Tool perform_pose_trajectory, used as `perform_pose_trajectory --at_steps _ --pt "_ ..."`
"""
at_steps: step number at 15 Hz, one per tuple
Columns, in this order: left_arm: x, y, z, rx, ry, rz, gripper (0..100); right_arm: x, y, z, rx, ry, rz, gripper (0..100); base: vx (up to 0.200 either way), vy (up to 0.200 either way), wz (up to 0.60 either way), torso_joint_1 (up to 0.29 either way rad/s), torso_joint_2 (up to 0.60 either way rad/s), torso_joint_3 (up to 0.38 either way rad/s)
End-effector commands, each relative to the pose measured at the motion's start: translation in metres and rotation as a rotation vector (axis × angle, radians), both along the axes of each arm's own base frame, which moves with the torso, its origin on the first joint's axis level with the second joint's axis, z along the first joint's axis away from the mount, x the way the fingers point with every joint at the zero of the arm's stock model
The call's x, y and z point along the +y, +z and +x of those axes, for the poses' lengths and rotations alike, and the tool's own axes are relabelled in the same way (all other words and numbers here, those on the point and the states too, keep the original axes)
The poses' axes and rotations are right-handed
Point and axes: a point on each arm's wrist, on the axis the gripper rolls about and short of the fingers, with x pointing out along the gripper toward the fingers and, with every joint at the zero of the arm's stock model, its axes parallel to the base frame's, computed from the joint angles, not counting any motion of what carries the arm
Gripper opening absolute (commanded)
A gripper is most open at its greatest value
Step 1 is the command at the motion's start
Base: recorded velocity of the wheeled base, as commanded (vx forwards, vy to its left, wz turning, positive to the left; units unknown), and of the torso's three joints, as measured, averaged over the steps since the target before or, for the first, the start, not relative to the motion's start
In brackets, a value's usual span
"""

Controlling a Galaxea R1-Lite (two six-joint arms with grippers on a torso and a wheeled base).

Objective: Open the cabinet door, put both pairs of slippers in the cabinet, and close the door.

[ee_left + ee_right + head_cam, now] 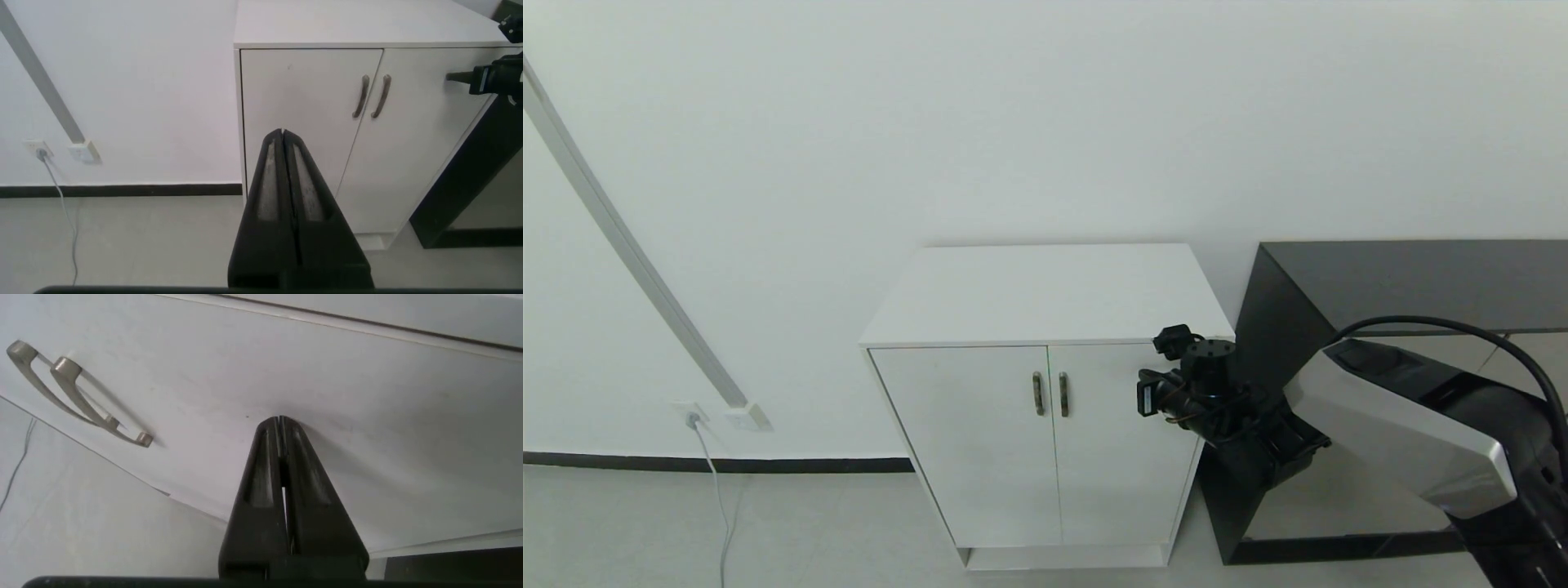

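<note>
The white two-door cabinet (1045, 294) is set against the wall, both doors shut, its two curved metal handles (1038, 394) side by side at the centre seam. The black right gripper (282, 420) is held close before the right door (1123, 457), near its upper outer edge, jaws pressed together. The black left gripper (283, 132), jaws likewise pressed together, is pointed at the left door (306, 122) from well apart.

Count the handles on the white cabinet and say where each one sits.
2. The left handle sits on the left door near the centre seam. The right handle sits on the right door, just across that seam. None seems hidden.
</note>
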Motion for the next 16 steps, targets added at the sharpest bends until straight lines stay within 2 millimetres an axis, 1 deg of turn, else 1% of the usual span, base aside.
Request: perform_pose_trajectory --at_steps 1,11,13,14,16 --pt "0.0 0.0 0.0 0.002 0.0 0.0 0 -0.001 0.0 0.001 -0.001 -0.003 0.001 0 0.0 0.0 0.0 0.0 0.0 0.0" --pt "0.0 0.0 0.0 0.002 0.0 0.0 0 -0.002 -0.002 0.003 -0.003 -0.006 0.002 0 0.0 0.0 0.0 0.0 0.0 0.0" --pt "0.0 0.0 0.0 0.002 0.0 -0.002 0 -0.007 0.007 -0.009 -0.012 -0.005 0.007 0 0.0 0.0 0.0 0.0 0.0 0.0" --pt "0.0 0.0 0.0 0.002 0.0 -0.002 0 -0.01 0.014 -0.015 -0.027 -0.006 0.014 0 0.0 0.0 0.0 0.0 0.0 0.0" --pt "0.0 0.0 0.0 0.002 0.0 -0.003 0 -0.022 0.03 -0.032 -0.054 -0.069 0.014 0 0.0 0.0 0.0 0.0 0.0 0.0"
